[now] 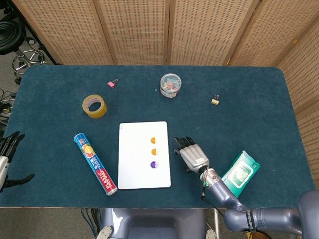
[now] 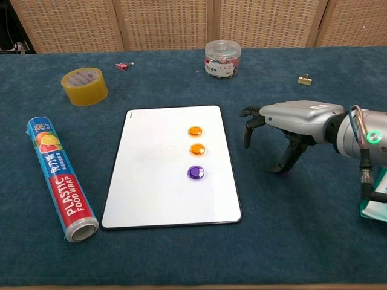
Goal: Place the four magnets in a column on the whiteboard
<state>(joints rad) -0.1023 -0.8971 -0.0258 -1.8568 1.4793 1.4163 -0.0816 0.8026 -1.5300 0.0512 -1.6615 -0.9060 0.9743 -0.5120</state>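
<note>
At the far left desk (image 1: 50,99) edge the left hand (image 1: 6,154) idled, fingers apart and empty. On the whiteboard (image 2: 151,175), left of the right hand's fingers, three magnets already stood in a column: two orange magnets (image 2: 195,130), then a purple magnet (image 2: 195,172) nearest the robot. The right hand (image 2: 284,121) hung over the desk just right of the board, fingers (image 2: 248,130) spread and curled downward, holding nothing visible. The fourth magnet appeared hidden beneath them, so one placement remained.
</note>
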